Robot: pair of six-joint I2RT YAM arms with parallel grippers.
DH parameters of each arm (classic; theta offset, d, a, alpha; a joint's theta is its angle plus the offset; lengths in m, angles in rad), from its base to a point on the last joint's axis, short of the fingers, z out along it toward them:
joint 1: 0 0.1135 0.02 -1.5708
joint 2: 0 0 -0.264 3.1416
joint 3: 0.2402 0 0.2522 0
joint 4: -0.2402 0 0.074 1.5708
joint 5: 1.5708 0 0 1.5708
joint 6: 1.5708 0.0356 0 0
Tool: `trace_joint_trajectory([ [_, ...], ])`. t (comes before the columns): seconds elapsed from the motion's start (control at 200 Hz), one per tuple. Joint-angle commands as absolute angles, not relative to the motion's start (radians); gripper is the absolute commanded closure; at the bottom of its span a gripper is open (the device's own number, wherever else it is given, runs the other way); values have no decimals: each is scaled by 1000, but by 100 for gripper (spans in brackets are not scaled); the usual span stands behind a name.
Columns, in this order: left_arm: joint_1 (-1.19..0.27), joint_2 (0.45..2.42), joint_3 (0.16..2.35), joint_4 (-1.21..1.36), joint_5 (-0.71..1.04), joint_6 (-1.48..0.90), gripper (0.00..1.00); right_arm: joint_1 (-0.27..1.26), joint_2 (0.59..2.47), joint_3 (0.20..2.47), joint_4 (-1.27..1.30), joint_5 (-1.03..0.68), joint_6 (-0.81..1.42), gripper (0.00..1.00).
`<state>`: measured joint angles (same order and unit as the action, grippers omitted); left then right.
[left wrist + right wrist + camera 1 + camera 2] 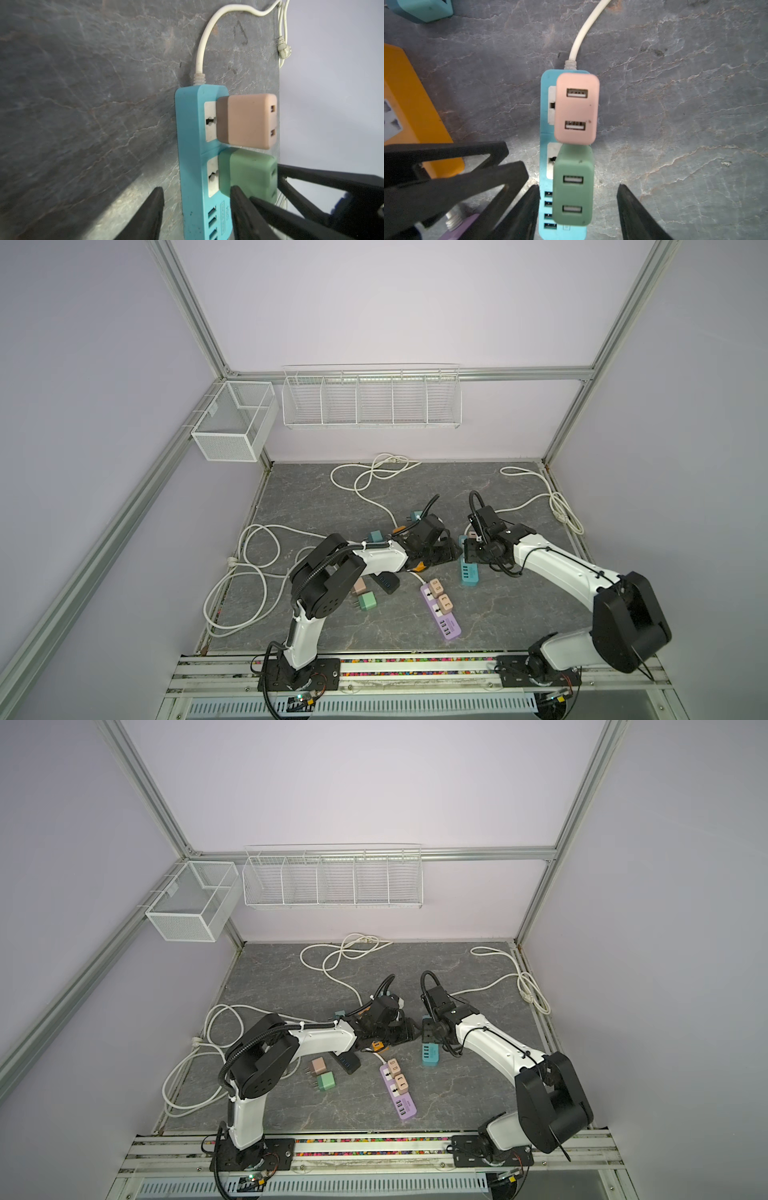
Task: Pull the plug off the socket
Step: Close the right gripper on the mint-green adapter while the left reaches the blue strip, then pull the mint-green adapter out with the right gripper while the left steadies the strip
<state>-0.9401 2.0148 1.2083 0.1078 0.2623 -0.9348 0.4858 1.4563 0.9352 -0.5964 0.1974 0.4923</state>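
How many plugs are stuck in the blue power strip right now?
2. On the blue power strip, a pink plug sits in the socket nearest the cord; a green plug fills the socket next to it. Both sockets show, so none is hidden.

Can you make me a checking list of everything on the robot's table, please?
Surface: dark stone-look tabletop, flat.
Job's things: blue socket strip lying flat; pink plug and green plug both seated in it.
Clutter: purple strip carrying two plugs; orange strip; dark strip; loose tan plug; loose green plug.
Grippers: left pincer open, astride the blue socket strip; right pincer open around the green plug, not clamped.
Cables: white cord runs into the blue socket strip; more loop across the tabletop.
Surroundings: white wire rack on the back wall; mesh box beside it.
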Motion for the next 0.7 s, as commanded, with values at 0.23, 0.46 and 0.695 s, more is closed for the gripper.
trace_joint_trajectory([
  [0.23, -955, 2091, 1278, 151, 299, -939, 55, 462, 1497, 949, -545, 137, 475, 43],
  [0.46, -957, 2113, 1280, 141, 292, -938, 60, 462, 1533, 956, -538, 136, 468, 49],
  [0.695, -962, 2122, 1257, 124, 274, -933, 64, 462, 1549, 950, -532, 138, 462, 53],
])
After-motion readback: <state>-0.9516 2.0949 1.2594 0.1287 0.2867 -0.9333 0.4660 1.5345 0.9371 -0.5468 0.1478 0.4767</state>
